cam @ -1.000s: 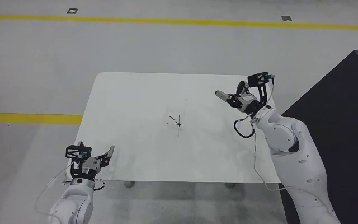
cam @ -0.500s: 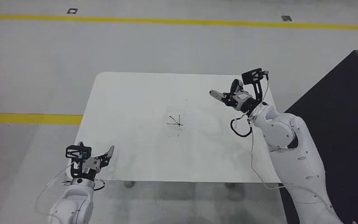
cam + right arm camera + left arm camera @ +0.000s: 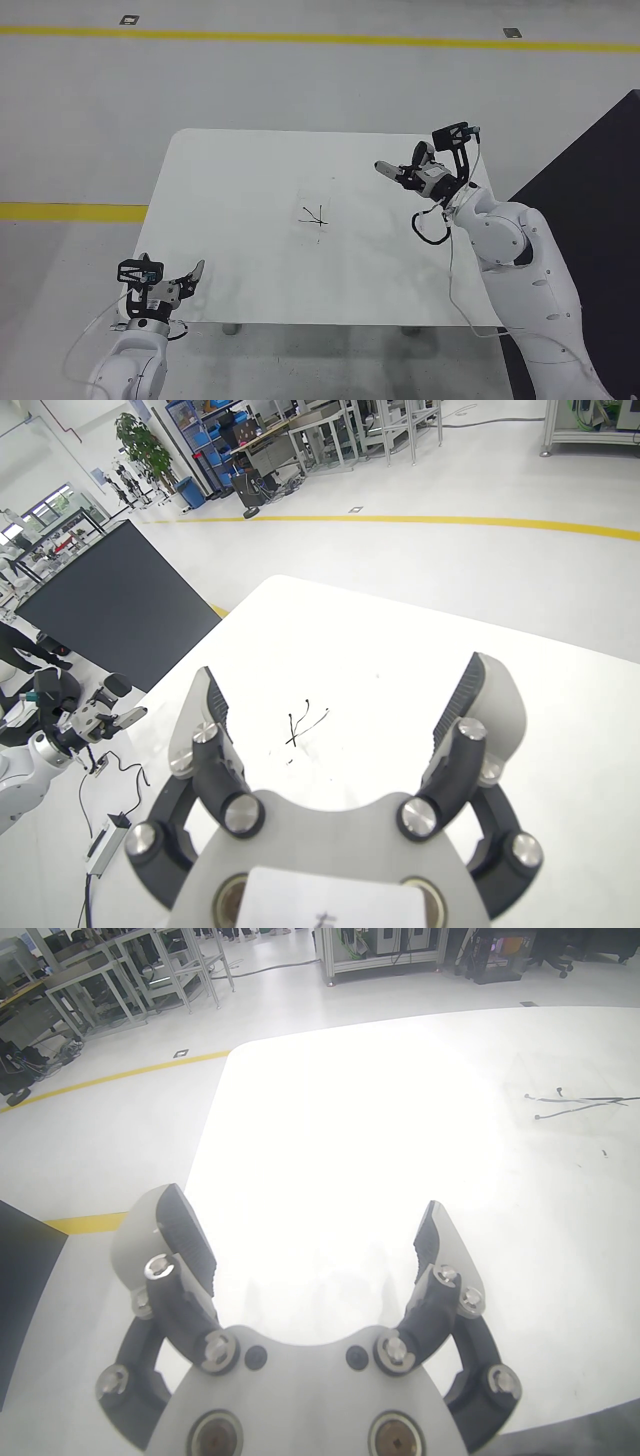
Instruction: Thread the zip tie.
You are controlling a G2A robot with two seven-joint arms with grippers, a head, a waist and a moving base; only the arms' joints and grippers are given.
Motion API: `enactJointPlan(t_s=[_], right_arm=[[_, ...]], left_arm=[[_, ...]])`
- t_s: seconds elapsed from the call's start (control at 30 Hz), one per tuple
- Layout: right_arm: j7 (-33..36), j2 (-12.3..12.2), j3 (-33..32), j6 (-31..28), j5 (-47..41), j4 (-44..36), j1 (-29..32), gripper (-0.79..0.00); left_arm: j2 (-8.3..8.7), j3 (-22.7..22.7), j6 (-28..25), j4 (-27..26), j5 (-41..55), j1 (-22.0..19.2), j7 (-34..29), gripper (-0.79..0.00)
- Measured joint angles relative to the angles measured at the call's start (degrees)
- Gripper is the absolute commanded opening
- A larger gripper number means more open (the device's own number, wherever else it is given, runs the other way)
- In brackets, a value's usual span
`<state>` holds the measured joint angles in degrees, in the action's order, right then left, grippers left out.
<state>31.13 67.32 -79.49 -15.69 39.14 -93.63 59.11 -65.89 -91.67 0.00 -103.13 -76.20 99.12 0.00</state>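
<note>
Zip ties lie crossed mid-table, well apart from both grippers. Likely light, thin, springy, slick; lying flat, so pinch one low near its head end. Left gripper and right gripper: jaws spread wide, holding nothing

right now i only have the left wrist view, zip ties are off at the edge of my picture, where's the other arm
observer: the right gripper is above the table's right side, aimed toward the zip ties.
operator: holding anything
observer: no, its fingers are spread with nothing between them.
operator: where do the ties sit on the table
observer: near its middle, crossed over each other, between the right gripper and the left gripper, touching neither.
</note>
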Motion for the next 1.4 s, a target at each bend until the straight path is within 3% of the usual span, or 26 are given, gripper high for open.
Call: enactJointPlan(t_s=[0.17, 0.23, 0.33, 0.47, 0.67, 0.8, 0.93, 1.3, 1.4], right_arm=[[0.0, 0.0, 0.1, -1.1, -1.9, -1.8, 1.2, 0.0], [3.3, -0.1, 0.9, -2.3, -4.5, -3.0, 0.4, 0.0], [11.8, 0.2, 4.4, -1.9, -5.4, -0.5, -5.8, 0.0], [22.2, 1.9, 13.4, -1.5, -9.2, 10.4, -18.4, 0.0], [28.0, 6.8, 27.2, -3.7, -18.4, 32.7, -34.3, 0.0], [28.5, 10.6, 34.7, -2.9, -20.4, 43.6, -40.3, 0.0], [27.3, 13.7, 38.2, -2.9, -25.1, 50.4, -43.3, 0.0], [27.3, 13.8, 38.2, -3.2, -25.4, 50.6, -43.4, 0.0], [27.9, 13.9, 37.9, -6.5, -27.3, 49.8, -43.1, 0.0]], left_arm=[[0.0, 0.0, 0.0, 0.0, 0.0, 0.0, 0.0, 0.0], [0.0, 0.0, 0.0, 0.0, 0.0, 0.0, 0.0, 0.0], [0.0, 0.0, 0.0, 0.0, 0.0, 0.0, 0.0, 0.0], [0.0, 0.0, 0.0, 0.0, 0.0, 0.0, 0.0, 0.0], [0.0, 0.0, 0.0, 0.0, 0.0, 0.0, 0.0, 0.0], [0.0, 0.0, 0.0, 0.0, 0.0, 0.0, 0.0, 0.0], [0.0, 0.0, 0.0, 0.0, 0.0, 0.0, 0.0, 0.0], [0.0, 0.0, 0.0, 0.0, 0.0, 0.0, 0.0, 0.0], [0.0, 0.0, 0.0, 0.0, 0.0, 0.0, 0.0, 0.0]])
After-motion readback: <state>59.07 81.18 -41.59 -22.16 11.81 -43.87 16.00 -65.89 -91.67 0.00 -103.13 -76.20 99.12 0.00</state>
